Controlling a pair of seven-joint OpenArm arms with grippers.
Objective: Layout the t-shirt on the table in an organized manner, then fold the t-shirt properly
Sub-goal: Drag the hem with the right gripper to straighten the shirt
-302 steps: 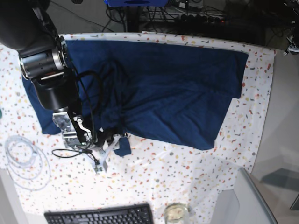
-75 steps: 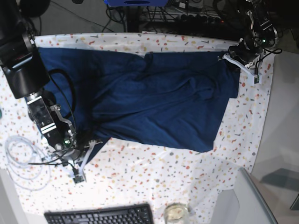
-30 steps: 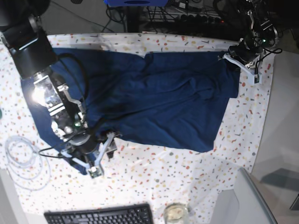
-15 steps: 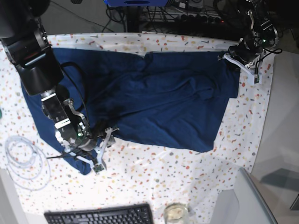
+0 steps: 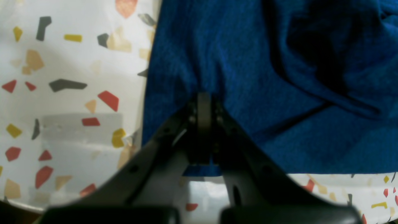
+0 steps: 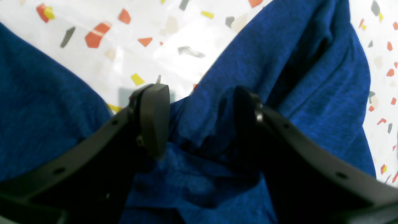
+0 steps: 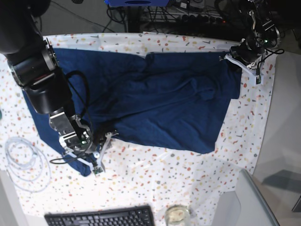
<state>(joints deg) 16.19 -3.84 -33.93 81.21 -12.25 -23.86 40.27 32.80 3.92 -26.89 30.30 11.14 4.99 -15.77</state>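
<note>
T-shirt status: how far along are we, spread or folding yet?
Spreading stage. The t-shirt lies mostly opened across the table, but wrinkled. The left end effector is shut on its edge; the right end effector is open over bunched fabric. Smoothing and all folds are left.

A robotics lab workstation: two black robot arms [image 7: 37, 70] work over a table [image 7: 188, 169] draped in a white speckled cloth, with a black keyboard [image 7: 101, 218] and a coiled white cable [image 7: 23, 162] at its near edge and tangled wiring [image 7: 188, 14] behind.
</note>
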